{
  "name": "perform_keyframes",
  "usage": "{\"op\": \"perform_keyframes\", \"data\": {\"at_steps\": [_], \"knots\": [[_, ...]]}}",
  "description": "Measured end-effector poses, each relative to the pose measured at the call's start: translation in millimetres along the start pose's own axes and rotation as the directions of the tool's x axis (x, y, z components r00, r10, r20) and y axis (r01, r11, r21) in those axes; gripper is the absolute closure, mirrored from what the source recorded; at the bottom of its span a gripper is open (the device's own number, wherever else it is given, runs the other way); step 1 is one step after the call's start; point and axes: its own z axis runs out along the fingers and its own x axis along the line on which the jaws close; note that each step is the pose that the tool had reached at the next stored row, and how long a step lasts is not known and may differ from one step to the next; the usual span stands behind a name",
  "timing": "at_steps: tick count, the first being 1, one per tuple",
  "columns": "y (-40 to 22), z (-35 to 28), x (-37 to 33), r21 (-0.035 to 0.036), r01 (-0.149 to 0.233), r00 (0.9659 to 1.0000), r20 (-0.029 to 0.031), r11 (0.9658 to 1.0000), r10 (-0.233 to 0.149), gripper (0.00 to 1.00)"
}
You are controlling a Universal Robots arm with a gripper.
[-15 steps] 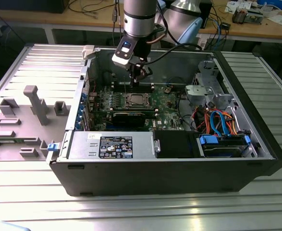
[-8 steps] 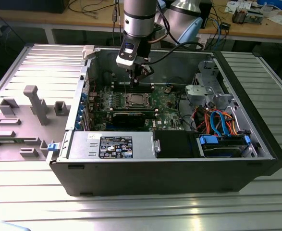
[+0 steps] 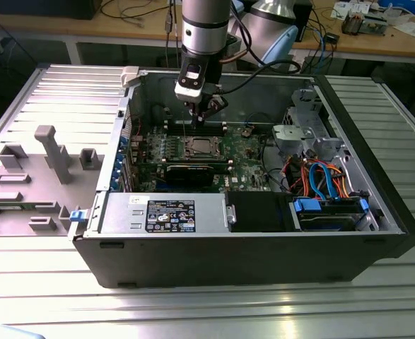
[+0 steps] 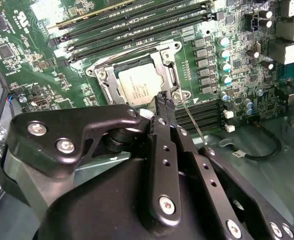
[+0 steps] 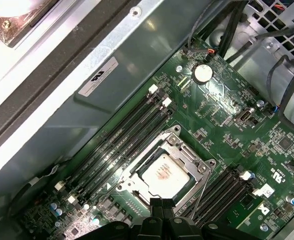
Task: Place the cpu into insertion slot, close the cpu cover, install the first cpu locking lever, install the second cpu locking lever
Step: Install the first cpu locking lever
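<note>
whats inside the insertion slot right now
The cpu sits in the insertion slot, its silver top showing through the cpu cover cut-out. The cover overlaps the chip's edges, and the chip hides the socket floor beneath.

Ribbed metal table [image 3: 391, 304] carries open computer case [image 3: 249, 258]; grey fixture plate [image 3: 23, 191] alongside, exterior view's left.

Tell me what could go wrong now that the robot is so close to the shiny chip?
The gripper hangs just at the edge of the cpu, so dipping lower might scratch it or dent the cpu cover around it. A thin locking lever sticks up next to that cover, right by the gripper; a sideways nudge could bend it. The memory slots lie close too and could get bumped.
</note>
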Motion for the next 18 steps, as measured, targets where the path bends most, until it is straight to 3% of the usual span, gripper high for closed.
{"op": "perform_keyframes", "data": {"at_steps": [12, 18], "knots": [[-1.1, 0.1, 1.1, 0.0, 0.008, 1.0, 0.0, 1.0, -0.008, 0.89], [-1.8, 0.0, 1.7, 0.0008, 0.058, 0.9983, 0.0003, 0.9983, -0.058, 0.89]]}}
